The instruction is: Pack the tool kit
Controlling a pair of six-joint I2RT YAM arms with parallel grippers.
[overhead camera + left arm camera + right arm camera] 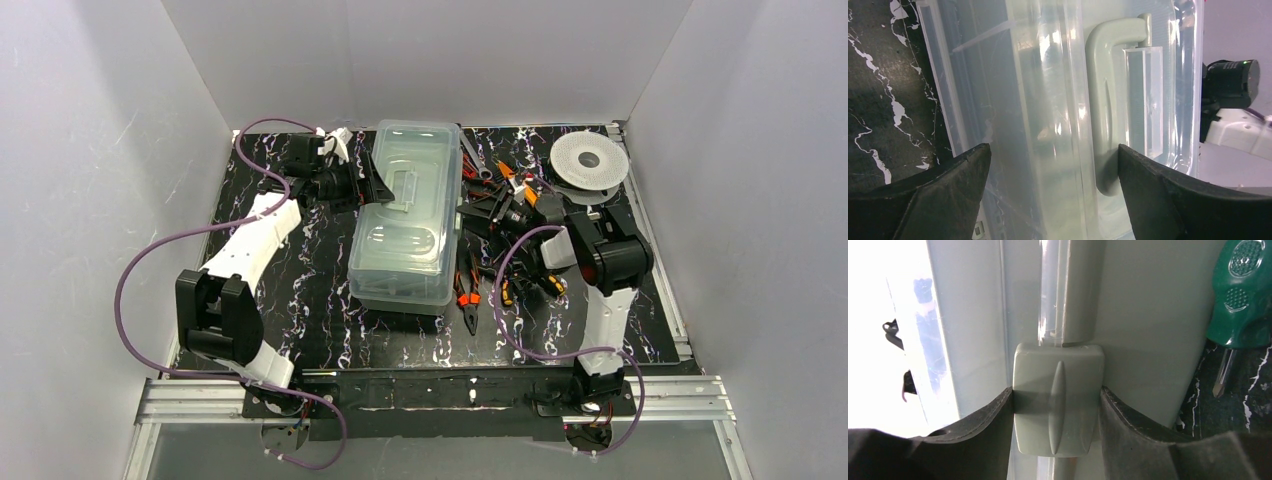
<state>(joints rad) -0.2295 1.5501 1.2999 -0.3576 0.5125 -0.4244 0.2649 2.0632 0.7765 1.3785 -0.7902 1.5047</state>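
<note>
Tool kit is sitting mid-table, lid on, with my grippers at both its sides.
My right gripper is pinching the grey-green latch on the kit's right wall, fingers touching both its edges. My left gripper is hanging spread wide over the clear lid, near the handle. A green screwdriver is lying just right of the kit.
</note>
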